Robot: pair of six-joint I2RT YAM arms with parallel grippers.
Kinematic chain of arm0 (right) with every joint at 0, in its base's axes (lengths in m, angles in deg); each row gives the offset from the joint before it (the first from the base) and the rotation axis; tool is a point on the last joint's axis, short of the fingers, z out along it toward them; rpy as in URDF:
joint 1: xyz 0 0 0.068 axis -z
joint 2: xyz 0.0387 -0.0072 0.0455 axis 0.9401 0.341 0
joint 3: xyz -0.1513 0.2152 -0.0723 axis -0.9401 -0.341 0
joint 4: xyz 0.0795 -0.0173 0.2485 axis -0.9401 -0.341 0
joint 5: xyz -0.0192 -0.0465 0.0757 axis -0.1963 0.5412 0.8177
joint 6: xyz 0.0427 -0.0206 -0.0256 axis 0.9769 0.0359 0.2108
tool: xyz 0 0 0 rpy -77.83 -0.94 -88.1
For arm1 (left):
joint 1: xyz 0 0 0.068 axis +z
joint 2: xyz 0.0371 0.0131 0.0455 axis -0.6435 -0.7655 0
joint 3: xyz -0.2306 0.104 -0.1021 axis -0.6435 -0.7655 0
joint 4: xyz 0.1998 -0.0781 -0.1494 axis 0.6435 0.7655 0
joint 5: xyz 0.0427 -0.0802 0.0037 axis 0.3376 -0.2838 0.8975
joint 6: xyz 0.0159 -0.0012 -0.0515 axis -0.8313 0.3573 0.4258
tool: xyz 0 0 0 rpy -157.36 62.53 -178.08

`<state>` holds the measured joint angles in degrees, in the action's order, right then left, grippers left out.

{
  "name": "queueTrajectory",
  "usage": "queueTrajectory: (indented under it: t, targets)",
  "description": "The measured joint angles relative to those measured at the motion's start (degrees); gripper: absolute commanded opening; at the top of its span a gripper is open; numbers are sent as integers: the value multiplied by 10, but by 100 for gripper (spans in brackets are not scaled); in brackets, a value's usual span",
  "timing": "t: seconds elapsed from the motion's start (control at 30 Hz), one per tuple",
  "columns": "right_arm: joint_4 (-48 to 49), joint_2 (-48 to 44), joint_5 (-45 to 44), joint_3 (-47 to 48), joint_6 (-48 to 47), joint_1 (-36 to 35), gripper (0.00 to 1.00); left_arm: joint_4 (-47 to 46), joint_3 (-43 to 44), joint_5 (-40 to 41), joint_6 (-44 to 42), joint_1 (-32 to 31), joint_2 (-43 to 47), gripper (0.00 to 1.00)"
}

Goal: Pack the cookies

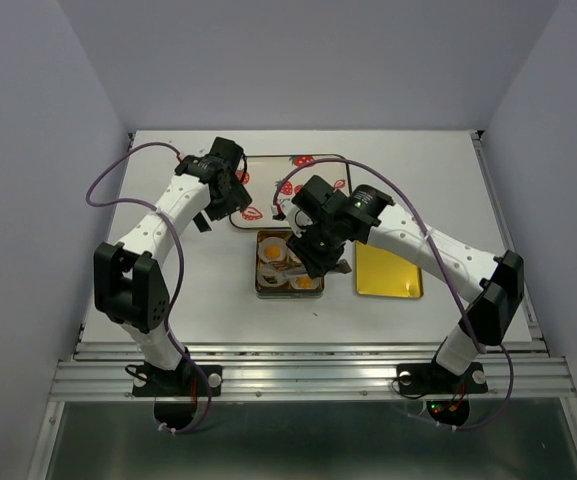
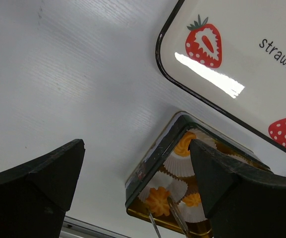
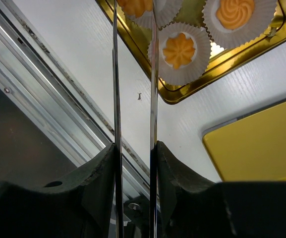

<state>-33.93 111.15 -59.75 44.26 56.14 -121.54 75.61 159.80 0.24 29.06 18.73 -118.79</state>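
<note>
The right claw (image 3: 134, 159) is narrowed on a pair of silver metal tweezers (image 3: 153, 74), its two black fingers (image 3: 99, 171) pressing the thin blades from either side. The blades run straight out towards 12 o'clock in the right wrist view and end over a rectangular gold-lined tin (image 3: 222, 64); whether the tips pinch anything cannot be told.

In the tin lie the small round orange-yellow cookies (image 3: 179, 51), each seated in a white pleated paper cup (image 3: 195, 69). Three show in the right wrist view.

Seen from above, the tin sits mid-worktop under the right claw (image 1: 318, 255). A flat rectangular gold lid (image 1: 388, 270) lies just beside the tin at its 3 o'clock. A white tray printed with red strawberries (image 2: 261, 74) lies at the tin's 12 o'clock.

The left claw (image 2: 135, 148) stands wide apart and holds nothing, above the white worktop (image 2: 83, 74) at the tin's 11 o'clock, near the tray's left edge.
</note>
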Motion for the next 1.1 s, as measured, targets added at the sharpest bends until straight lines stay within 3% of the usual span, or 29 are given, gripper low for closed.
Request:
queueTrajectory:
  t: [1.1]
  targets:
    - [1,28,-27,0,5,-11,38,-5,-7,0,-9,-1,9,99]
